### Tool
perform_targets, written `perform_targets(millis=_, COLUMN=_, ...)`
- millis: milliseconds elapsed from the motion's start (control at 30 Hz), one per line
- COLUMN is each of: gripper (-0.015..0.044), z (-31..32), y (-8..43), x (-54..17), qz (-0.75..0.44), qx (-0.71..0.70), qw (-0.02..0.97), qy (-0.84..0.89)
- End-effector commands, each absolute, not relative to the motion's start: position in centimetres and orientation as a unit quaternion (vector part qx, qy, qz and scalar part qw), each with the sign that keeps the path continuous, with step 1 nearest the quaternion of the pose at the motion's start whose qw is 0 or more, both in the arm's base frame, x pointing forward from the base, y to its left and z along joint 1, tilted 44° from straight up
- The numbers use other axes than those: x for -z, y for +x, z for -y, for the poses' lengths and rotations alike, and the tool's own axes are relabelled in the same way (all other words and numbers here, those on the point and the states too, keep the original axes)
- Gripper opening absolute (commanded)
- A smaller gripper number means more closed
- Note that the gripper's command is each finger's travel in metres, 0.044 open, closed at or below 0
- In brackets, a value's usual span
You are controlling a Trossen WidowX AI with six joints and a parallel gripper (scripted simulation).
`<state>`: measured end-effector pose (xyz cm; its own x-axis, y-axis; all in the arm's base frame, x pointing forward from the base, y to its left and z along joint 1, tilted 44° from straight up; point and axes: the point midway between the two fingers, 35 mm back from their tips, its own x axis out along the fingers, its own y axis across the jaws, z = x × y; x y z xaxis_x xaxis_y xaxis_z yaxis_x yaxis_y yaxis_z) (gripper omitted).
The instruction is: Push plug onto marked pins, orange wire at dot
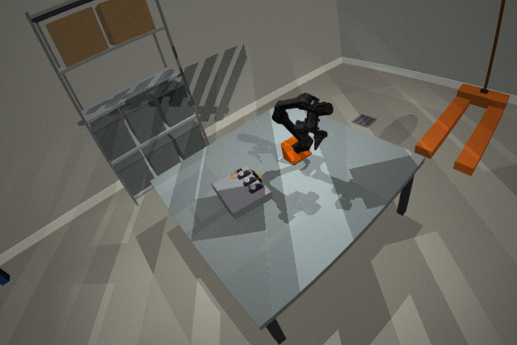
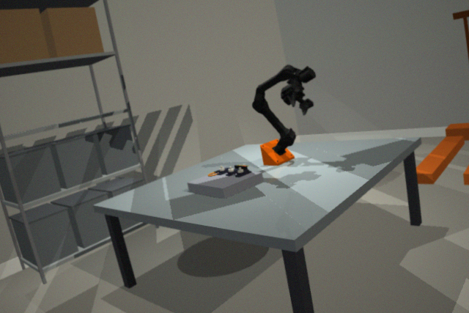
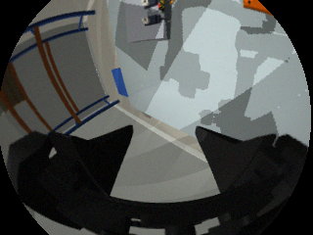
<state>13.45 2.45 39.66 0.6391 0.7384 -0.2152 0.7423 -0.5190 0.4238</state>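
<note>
The grey holder [image 1: 240, 201] [image 2: 226, 188] [image 3: 134, 30] lies on the table. Three dark servo bodies with pale round tops stand on it; one servo [image 1: 253, 187] [image 2: 240, 172] [image 3: 153, 20] is at an end of the row. An orange wire loop [image 1: 232, 175] [image 2: 212, 174] curves out at the opposite end. Small red, green and yellow marks show at the holder's edge facing the arm. The plug, the single pins and the dot are too small to tell apart. My gripper [image 2: 298, 109] [image 3: 164, 129] is open and empty, high above the table and away from the holder.
The arm's orange base [image 1: 289, 153] [image 2: 270, 156] [image 3: 259, 6] stands on the table [image 1: 317, 245] [image 2: 174, 211] beyond the holder. A shelf rack with boxes stands by the wall, and an orange pallet truck [image 1: 447, 124] is on the floor. Arm shadows cross the table.
</note>
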Motion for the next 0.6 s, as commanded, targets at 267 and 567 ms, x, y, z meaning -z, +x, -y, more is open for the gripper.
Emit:
perform_targets(millis=267, gripper=0.0164, z=-3.0, y=12.8, x=-39.7, qz=-0.414, qx=-0.005, qw=0.277, qy=0.867)
perform_targets(millis=567, gripper=0.0115, z=-4.4, y=11.8, x=-39.7, qz=-0.388, qx=-0.025, qw=0.349, qy=0.852)
